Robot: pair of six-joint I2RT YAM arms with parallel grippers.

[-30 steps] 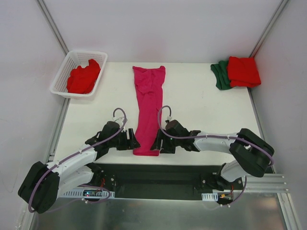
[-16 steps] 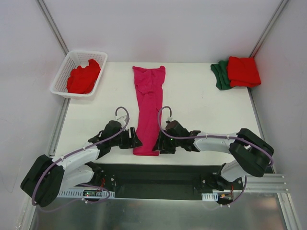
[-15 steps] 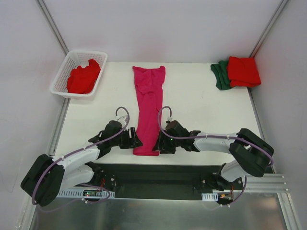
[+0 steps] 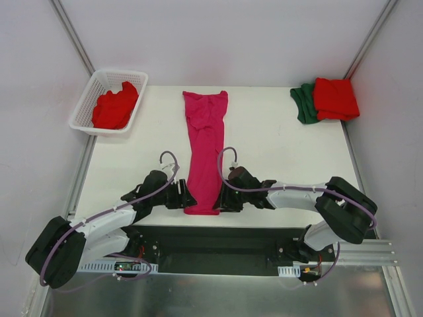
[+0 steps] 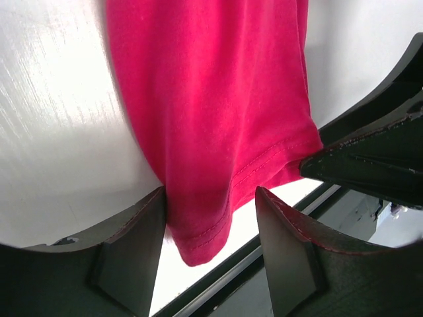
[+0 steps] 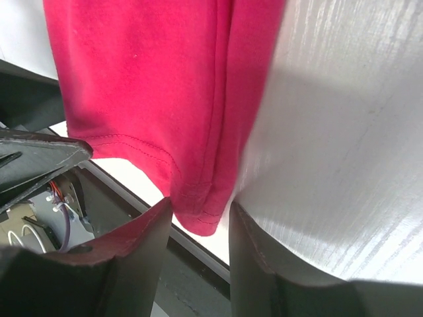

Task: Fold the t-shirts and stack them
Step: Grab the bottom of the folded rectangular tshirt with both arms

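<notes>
The magenta-pink t-shirt (image 4: 205, 145) lies as a long narrow strip down the middle of the table, its hem at the near edge. My left gripper (image 4: 186, 197) stands at the hem's left corner and my right gripper (image 4: 219, 199) at its right corner. In the left wrist view the pink hem corner (image 5: 205, 218) sits between my open left gripper (image 5: 210, 247), against the left finger (image 5: 125, 257), with a gap to the other. In the right wrist view the other hem corner (image 6: 198, 205) nearly fills the narrow gap of my right gripper (image 6: 200, 231), not pinched flat.
A white lattice basket (image 4: 84, 105) at the back left holds a crumpled red t-shirt (image 4: 115, 109). At the back right a folded red t-shirt (image 4: 335, 98) lies on a folded dark green one (image 4: 304, 104). The table's near edge runs just under the hem.
Both pairs of jaws have narrowed around the hem corners. The left gripper has shifted slightly toward the shirt; the shirt itself lies as before.
</notes>
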